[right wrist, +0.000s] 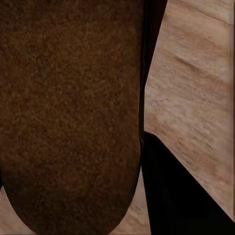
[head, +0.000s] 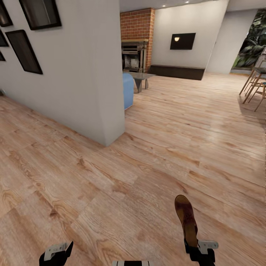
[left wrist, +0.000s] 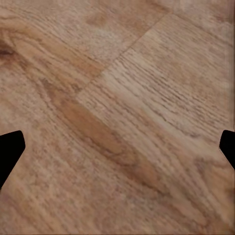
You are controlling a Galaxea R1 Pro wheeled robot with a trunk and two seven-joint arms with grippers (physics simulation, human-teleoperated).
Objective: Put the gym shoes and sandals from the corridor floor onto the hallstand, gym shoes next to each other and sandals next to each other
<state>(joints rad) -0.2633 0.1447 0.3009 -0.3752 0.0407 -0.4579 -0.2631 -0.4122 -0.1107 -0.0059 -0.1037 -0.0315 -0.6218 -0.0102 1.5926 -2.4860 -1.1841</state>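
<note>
One dark-brown sandal (head: 186,220) stands lifted off the corridor floor (head: 111,177), its heel end clamped in my right gripper (head: 197,251) at the head view's lower edge. Seen from the right wrist, the sandal's (right wrist: 68,112) brown sole surface is very close, with a black finger (right wrist: 176,191) alongside it and the floor beyond. My left gripper (head: 57,253) sits at the lower left of the head view, holding nothing. In the left wrist view its black fingertips (left wrist: 10,149) stand far apart at the frame's two edges over bare planks. The gym shoes and the hallstand are out of view.
A white wall corner (head: 111,140) juts out ahead to the left, with dark picture frames (head: 24,50) on it. Beyond lie a blue seat (head: 128,88), a brick fireplace (head: 136,40), a low table (head: 142,79), and wooden chairs (head: 256,81) at far right.
</note>
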